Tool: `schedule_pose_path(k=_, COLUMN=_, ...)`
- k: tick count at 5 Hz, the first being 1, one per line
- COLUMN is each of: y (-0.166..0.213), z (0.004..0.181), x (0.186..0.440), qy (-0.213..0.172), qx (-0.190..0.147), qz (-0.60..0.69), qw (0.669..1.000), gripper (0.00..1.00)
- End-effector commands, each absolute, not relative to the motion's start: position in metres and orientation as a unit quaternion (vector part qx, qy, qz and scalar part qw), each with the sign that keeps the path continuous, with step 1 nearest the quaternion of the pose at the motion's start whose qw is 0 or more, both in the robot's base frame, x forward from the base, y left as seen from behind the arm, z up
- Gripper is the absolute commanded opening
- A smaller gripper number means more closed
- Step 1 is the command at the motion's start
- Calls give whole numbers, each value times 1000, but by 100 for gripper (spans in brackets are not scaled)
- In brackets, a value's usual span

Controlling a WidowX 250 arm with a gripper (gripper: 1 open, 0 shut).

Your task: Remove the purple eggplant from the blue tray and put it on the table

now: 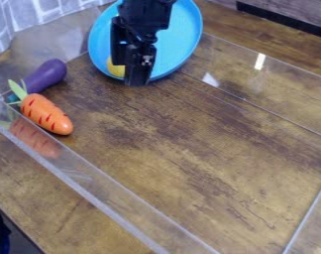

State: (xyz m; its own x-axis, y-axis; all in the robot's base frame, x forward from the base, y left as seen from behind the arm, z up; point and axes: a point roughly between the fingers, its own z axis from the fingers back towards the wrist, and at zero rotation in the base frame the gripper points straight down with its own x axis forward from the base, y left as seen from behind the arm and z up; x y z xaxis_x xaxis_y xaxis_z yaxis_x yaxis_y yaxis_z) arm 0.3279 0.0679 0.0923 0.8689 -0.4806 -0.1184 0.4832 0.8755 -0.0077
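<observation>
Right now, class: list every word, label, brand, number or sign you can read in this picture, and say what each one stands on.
None can be read. No lettering shows on the blue tray, the purple eggplant, the carrot, the gripper or the table.

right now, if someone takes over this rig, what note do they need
Claw: open, holding nothing, pointing down over the near rim of the tray.
Eggplant: already out of the tray, lying on the table at the left, just behind the carrot.
A yellow item sits in the tray, mostly hidden by the claw.
Done: eggplant is on the table.
Left: apparently nothing but pulling the arm clear.
</observation>
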Motion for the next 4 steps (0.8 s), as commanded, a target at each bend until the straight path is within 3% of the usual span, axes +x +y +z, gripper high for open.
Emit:
schedule_pose_path(k=1, y=83, z=108, x=338, qy=30, qx=25, qz=-255, qw=966, gripper=100)
schedule_pose_path(k=4, y=137, z=102, x=344, qy=38, qx=35, qz=-306, qw=950, gripper=100)
